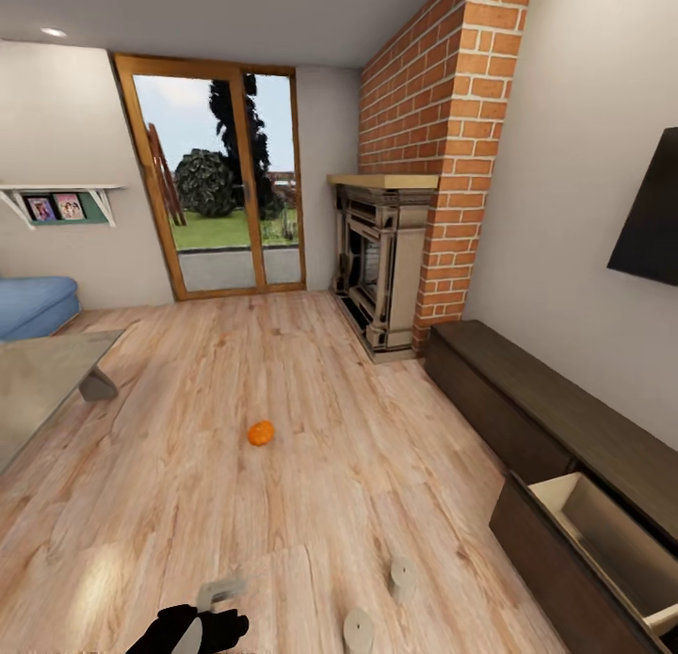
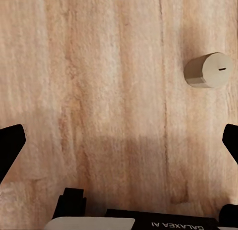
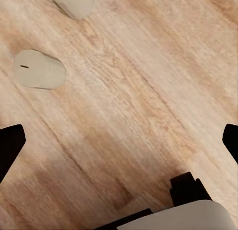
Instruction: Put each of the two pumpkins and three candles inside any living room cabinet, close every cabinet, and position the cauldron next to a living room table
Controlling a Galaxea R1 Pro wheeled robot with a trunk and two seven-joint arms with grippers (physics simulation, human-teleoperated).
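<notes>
Living room, light plank wood floor point(image 1: 311, 390). Landmark: red brick chimney point(image 1: 443, 118) with stone fireplace point(image 1: 381, 268) at its foot. Left of it, wood-framed glass door point(image 1: 218, 179) onto a garden; further left, wall shelf point(image 1: 61, 202), blue sofa point(image 1: 33, 306). Right of it, wall-mounted television point(image 1: 650, 216).

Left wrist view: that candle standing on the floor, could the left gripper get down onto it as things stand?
Probably yes. The candle stands upright on bare floor with nothing beside it, and the left gripper is open above the boards. It sits off to one side of the fingers, so the arm would need shifting first.
</notes>
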